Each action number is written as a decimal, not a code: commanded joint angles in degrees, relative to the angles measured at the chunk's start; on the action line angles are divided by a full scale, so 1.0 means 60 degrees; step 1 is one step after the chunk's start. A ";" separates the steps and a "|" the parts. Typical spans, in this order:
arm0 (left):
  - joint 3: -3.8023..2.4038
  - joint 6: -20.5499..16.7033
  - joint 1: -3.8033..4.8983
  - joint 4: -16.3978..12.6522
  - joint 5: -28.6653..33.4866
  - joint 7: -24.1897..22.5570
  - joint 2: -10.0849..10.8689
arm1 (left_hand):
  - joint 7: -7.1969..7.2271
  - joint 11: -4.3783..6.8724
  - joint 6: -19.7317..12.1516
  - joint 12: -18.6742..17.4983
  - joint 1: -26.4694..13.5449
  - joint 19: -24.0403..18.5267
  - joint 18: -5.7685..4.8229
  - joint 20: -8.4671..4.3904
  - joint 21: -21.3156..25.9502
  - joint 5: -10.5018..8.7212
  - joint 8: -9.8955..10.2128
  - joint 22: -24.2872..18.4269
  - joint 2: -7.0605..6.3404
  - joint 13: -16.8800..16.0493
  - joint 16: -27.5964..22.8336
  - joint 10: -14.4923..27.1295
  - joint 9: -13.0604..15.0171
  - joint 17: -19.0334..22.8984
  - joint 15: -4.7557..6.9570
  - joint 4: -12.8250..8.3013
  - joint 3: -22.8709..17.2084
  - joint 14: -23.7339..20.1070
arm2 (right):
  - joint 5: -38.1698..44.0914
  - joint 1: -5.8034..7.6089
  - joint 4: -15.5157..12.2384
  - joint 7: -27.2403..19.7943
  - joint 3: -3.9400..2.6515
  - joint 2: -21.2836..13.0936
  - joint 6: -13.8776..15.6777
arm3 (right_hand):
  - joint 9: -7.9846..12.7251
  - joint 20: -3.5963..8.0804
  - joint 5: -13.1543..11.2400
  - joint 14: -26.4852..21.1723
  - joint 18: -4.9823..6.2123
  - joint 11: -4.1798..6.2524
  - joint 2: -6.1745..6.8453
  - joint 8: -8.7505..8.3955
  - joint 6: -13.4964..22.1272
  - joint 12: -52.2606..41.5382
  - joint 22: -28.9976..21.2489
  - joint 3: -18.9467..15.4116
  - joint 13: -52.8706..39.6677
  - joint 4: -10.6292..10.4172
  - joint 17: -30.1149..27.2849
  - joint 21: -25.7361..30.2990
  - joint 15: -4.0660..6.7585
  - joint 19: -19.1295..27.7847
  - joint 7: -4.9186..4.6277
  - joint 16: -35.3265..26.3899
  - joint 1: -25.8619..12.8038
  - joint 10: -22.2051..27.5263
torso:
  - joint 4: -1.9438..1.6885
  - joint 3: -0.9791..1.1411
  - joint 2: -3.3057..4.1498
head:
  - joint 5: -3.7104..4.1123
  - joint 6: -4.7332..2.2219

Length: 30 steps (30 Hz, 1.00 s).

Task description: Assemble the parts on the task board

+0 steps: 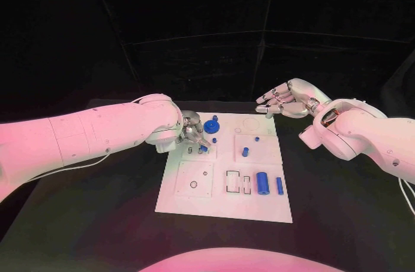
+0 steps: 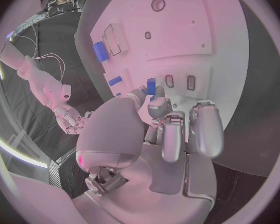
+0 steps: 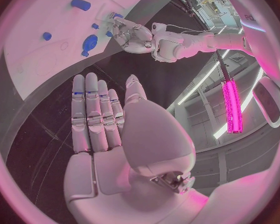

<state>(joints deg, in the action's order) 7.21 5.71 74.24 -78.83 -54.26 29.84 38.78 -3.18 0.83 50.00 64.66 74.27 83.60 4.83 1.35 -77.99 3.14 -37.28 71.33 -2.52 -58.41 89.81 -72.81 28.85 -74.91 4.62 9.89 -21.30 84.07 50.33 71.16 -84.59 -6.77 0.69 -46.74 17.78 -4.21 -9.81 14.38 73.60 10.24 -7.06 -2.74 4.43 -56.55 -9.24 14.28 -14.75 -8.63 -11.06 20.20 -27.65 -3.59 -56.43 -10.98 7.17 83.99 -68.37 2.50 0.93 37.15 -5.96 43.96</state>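
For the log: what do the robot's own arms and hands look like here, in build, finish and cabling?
Both arms are smooth, rounded white shells. The left arm carries thin pale cables looping along its underside and small dark screw dots on its casing. The right arm has a thin cable near its lower edge. The left hand is silver-grey and the right hand is white with silver joints, both with segmented fingers.

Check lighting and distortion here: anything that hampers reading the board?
Head view: pink light tints both arms, background black, yet the task board reads clearly. Left wrist view: fisheye bends the board's edges; the left hand hides part of it. Right wrist view: a bright magenta strip light glares.
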 commanded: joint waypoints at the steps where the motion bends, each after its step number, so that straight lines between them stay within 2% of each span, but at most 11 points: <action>1: 0.0000 -0.0926 -0.0087 -0.0225 -0.0009 -0.0193 0.0158 | 0.0041 0.0078 0.0006 0.0076 -0.0178 0.0067 -0.0181 0.0004 -0.0038 -0.0006 -0.0075 0.0017 -0.0105 -0.0036 0.0031 -0.0153 0.0053 -0.2515 0.0039 -0.1469 -0.1742 0.0989 | -0.0021 0.0020 0.0003 -0.0097 -0.0005 -0.0004 0.0062 | 0.0004 -0.0081 0.0053 -0.0006 0.0035 0.0012 -0.0039 -0.0030 0.0054 0.0053 -0.0015 -0.0001 0.0008 0.0053 -0.0013 0.0056 -0.0049 0.0006 -0.0019 -0.0032 0.0093 0.0055 | -0.0021 0.0000 -0.0006 | -0.0016 0.0021; 5: 0.0002 -0.1122 -0.0222 -0.0338 -0.0259 -0.0187 0.0282 | 0.0044 0.0083 0.0007 0.0085 -0.0266 0.0080 -0.0187 0.0001 -0.0057 -0.0007 -0.0097 0.0052 -0.0168 -0.0049 0.0031 -0.0172 0.0086 -0.2515 0.0042 -0.1501 -0.1913 0.0989 | -0.0026 0.0020 0.0014 -0.0103 -0.0005 -0.0011 0.0056 | 0.0004 -0.0082 0.0056 -0.0010 0.0034 0.0009 -0.0045 -0.0029 0.0054 0.0052 -0.0018 -0.0005 0.0011 0.0049 -0.0014 0.0061 -0.0051 0.0007 -0.0021 -0.0036 0.0087 0.0058 | -0.0057 -0.0005 -0.0007 | -0.0001 0.0029; 12: 0.0003 -0.1346 -0.0412 -0.0302 -0.0697 -0.0150 0.0286 | 0.0045 0.0085 0.0004 0.0100 -0.0308 0.0085 -0.0189 -0.0002 -0.0061 -0.0007 -0.0110 0.0063 -0.0201 -0.0071 0.0031 -0.0189 0.0107 -0.2515 0.0046 -0.1527 -0.2023 0.0989 | -0.0029 0.0019 0.0035 -0.0112 -0.0005 -0.0009 0.0047 | 0.0004 -0.0082 0.0056 -0.0010 0.0034 0.0009 -0.0045 -0.0029 0.0054 0.0052 -0.0018 -0.0005 0.0011 0.0049 -0.0014 0.0061 -0.0051 0.0007 -0.0021 -0.0036 0.0087 0.0058 | -0.0027 -0.0017 0.0015 | -0.0031 0.0010; 17: 0.0003 -0.1395 -0.0465 -0.0246 -0.0795 -0.0078 0.0236 | 0.0046 0.0086 0.0006 0.0110 -0.0321 0.0091 -0.0192 -0.0003 -0.0072 -0.0007 -0.0115 0.0080 -0.0211 -0.0083 0.0031 -0.0198 0.0114 -0.2515 0.0046 -0.1534 -0.2053 0.0989 | -0.0029 0.0019 0.0049 -0.0071 -0.0005 0.0007 0.0033 | 0.0004 -0.0084 0.0059 -0.0015 0.0033 0.0006 -0.0052 -0.0028 0.0056 0.0052 -0.0023 -0.0010 0.0016 0.0045 -0.0015 0.0069 -0.0054 0.0008 -0.0023 -0.0040 0.0081 0.0062 | -0.0012 -0.0012 0.0038 | -0.0061 -0.0001; 30: 0.0001 -0.1523 -0.0493 -0.0223 -0.0921 0.0032 0.0260 | 0.0048 0.0088 0.0016 0.0153 -0.0360 0.0103 -0.0197 -0.0004 -0.0089 -0.0008 -0.0128 0.0108 -0.0234 -0.0135 0.0031 -0.0238 0.0129 -0.2515 0.0049 -0.1545 -0.2121 0.0989 | -0.0028 0.0018 0.0075 -0.0037 -0.0005 0.0040 0.0023 | 0.0004 -0.0086 0.0061 -0.0024 0.0032 0.0002 -0.0054 -0.0029 0.0061 0.0054 -0.0028 -0.0018 0.0021 0.0041 -0.0017 0.0078 -0.0059 0.0011 -0.0027 -0.0047 0.0073 0.0071 | -0.0053 -0.0019 0.0035 | -0.0001 0.0023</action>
<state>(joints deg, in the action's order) 7.24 -2.51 71.22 -80.05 -58.84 29.81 40.31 -3.29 1.14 50.08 65.23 72.20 83.60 4.83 1.35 -78.21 3.02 -37.70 71.93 -4.58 -59.17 89.81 -73.52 29.55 -74.91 4.61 8.37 -25.80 84.07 50.26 71.15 -84.10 -6.74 0.70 -46.56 17.75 -4.21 -9.81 14.35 73.60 10.24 -7.06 -2.74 4.43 -56.55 -9.24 14.17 -14.75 -8.60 -11.06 20.15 -27.42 -3.59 -56.43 -10.98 7.17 83.99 -68.37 2.24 0.83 37.34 -6.01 44.08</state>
